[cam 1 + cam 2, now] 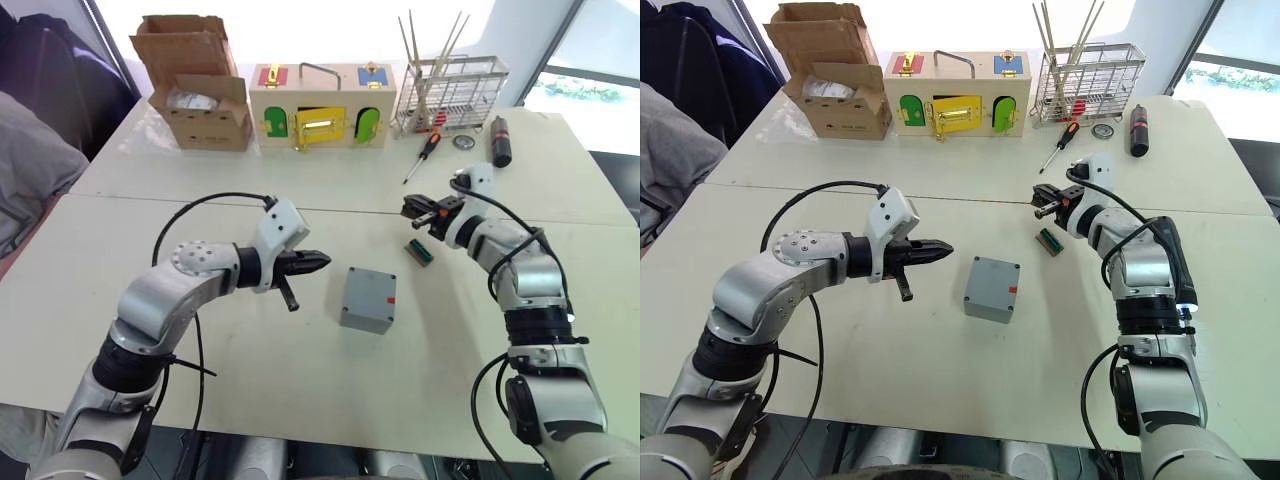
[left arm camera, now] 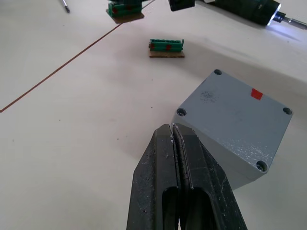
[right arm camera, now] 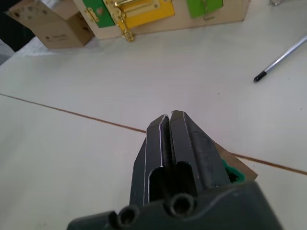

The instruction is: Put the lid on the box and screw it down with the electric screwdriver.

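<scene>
The box [image 1: 368, 300] stands in the middle of the table, grey with a small red mark on its top. The lid [image 2: 235, 115] sits on it, its corner screw holes showing. My left gripper [image 1: 322, 262] is shut and empty, just left of the box, with its fingertips [image 2: 173, 128] close to the lid's near corner. My right gripper [image 1: 410, 210] is shut, low over the table behind and to the right of the box. The electric screwdriver [image 1: 1177, 262] lies on the table beside my right forearm, its tip lit.
A small green terminal block [image 1: 420, 252] lies between box and right gripper; another [image 2: 124, 9] sits by that gripper. At the back stand a cardboard carton [image 1: 195, 85], a wooden box with coloured doors [image 1: 320, 105], a wire rack [image 1: 450, 95], a hand screwdriver [image 1: 425, 152] and a black cylinder [image 1: 500, 140].
</scene>
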You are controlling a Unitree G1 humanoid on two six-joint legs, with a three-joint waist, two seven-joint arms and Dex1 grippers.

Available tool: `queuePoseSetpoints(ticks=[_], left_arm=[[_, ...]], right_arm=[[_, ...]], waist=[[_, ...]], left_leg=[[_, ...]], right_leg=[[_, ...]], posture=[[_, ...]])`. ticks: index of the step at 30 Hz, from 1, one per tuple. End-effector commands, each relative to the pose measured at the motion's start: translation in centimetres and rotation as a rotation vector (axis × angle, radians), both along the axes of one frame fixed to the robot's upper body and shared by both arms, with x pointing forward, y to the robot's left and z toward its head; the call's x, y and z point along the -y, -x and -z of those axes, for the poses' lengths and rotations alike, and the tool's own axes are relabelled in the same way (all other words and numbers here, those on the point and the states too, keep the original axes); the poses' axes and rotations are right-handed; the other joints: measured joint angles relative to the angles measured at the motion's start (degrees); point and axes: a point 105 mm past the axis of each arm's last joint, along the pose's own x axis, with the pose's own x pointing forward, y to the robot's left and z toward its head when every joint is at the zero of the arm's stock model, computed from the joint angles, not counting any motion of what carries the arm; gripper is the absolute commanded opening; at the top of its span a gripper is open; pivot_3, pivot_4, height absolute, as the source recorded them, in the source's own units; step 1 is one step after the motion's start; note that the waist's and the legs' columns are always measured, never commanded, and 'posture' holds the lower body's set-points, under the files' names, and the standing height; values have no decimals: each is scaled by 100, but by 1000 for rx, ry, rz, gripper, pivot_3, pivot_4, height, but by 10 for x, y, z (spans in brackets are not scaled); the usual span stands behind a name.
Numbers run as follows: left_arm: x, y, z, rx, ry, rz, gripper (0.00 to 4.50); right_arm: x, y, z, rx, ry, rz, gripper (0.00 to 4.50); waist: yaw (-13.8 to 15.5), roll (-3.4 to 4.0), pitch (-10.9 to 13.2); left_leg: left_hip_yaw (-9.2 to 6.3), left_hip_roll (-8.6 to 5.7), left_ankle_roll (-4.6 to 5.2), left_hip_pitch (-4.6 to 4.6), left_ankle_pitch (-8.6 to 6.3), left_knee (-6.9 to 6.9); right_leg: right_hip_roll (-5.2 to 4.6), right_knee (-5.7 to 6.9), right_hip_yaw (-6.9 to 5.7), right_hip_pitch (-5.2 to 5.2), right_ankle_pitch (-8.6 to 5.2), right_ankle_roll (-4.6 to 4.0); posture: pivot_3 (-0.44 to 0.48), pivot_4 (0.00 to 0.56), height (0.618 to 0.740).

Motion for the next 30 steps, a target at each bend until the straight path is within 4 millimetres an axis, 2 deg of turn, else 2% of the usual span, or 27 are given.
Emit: queuePoseSetpoints(ticks=[1, 4, 9, 20, 21, 22, 23, 26, 30], left_arm=[[4, 1, -8, 44, 7, 17, 0], [4, 1, -8, 49, 8, 13, 0], [3, 1, -8, 51, 8, 6, 0], [5, 1, -7, 55, 2, 8, 0], [5, 1, -7, 55, 3, 9, 0], [5, 1, -7, 55, 3, 10, 0], [5, 1, -7, 55, 3, 11, 0], [5, 1, -7, 56, 4, 12, 0], [6, 1, -6, 57, 5, 13, 0]], right_arm=[[-2, -2, 9, 5, 40, -2, 29], [-3, -4, 22, -14, 73, 1, 29], [-3, -6, 29, -27, 89, 6, 29], [3, -8, 26, -22, 75, 30, 29], [3, -7, 26, -22, 76, 29, 546], [3, -7, 26, -22, 78, 28, 810], [3, -6, 26, -22, 78, 28, 1260], [5, -5, 24, -18, 80, 31, 2770], [7, -4, 23, -18, 77, 34, 2770]], waist=[[-3, 0, 0], [-6, 0, 0], [-4, 0, 0], [-3, 0, 0], [-2, 0, 0], [-1, 0, 0], [-2, 0, 0], [-2, 0, 0], [-1, 0, 0]], left_leg=[[0, 0, 0, 0, 0, 0], [1, 0, 0, 0, 0, 0], [0, 1, 0, 0, 0, 0], [0, 1, -1, 2, 0, 0], [0, 1, -1, 2, 0, 0], [0, 1, -1, 2, 0, 0], [0, 1, -1, 2, 0, 0], [0, 1, -1, 2, 0, 0], [1, 0, -1, 2, 0, 0]], right_leg=[[0, 0, 0, 0, 0, 0], [0, 0, 1, -1, 0, 0], [1, 0, 0, -1, 0, 0], [1, -1, 0, 0, 0, 0], [1, -1, 0, 0, 0, 0], [1, -1, 0, 0, 0, 0], [1, -1, 0, 0, 0, 0], [1, -1, 1, 0, 0, 0], [1, -1, 1, 0, 0, 0]], posture=[[0, 150, 740], [0, 150, 740], [0, 150, 740], [0, 150, 740], [0, 150, 740], [0, 150, 740], [0, 150, 740], [0, 150, 740], [0, 150, 740]])
